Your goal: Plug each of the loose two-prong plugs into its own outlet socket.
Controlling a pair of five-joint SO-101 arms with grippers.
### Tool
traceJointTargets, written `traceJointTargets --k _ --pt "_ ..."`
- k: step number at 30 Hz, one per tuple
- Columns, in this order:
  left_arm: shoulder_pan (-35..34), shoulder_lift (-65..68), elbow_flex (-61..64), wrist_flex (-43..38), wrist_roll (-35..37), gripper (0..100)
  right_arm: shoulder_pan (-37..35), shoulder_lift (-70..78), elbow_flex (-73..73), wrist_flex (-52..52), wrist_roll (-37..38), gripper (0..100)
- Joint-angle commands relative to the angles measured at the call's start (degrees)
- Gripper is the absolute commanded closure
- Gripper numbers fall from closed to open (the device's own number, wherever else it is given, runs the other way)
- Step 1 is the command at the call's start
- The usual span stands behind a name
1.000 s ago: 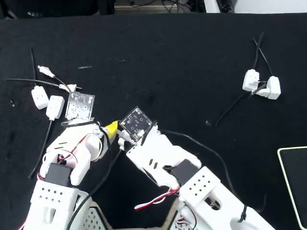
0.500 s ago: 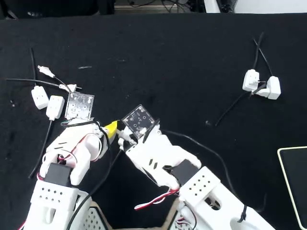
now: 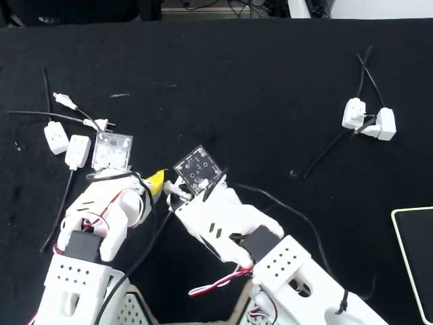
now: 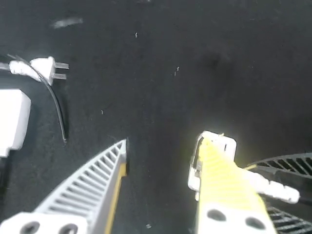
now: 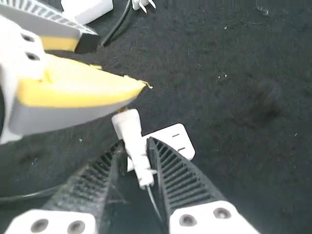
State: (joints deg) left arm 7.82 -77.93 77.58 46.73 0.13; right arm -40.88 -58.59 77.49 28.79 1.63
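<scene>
The black bench (image 3: 270,81) takes up nearly everything here, and the two white arms come in from its near edge and meet left of centre. The left pincer (image 4: 165,144) stands spread, one finger yellow-faced and the other grey, with nothing between them.

Touching that yellow finger, the right pincer (image 5: 135,145) is pinched on a small white plug (image 5: 127,126), gripping the sides of its body. A dark square camera board (image 3: 198,169) sits on the right hand. Close up, a white slotted face (image 5: 171,139) lies just behind the plug. I can't tell whether the prongs have entered anything.

A paler camera board sits further left, mounted on the left arm, with chunky white plugs (image 3: 78,150) beside it. A pair of white adapters (image 3: 369,120) sits far off to the right among black cords. Smallest is a loose two-prong plug (image 4: 47,68) on a thin cord.

I'd judge these plugs light, hard and smooth, so they could twist in a loose grip. The body sides behind the prongs look like the place to hold. The prongs look thin enough to bend if pushed in crooked. The limp cord will drag, and the white socket looks light enough to skate away unless braced.
</scene>
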Motion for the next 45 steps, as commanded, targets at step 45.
traceJointTargets --k 45 --pt "0.22 0.09 -0.22 0.18 -0.18 76 11.16 22.11 -13.14 15.82 11.69 86.8"
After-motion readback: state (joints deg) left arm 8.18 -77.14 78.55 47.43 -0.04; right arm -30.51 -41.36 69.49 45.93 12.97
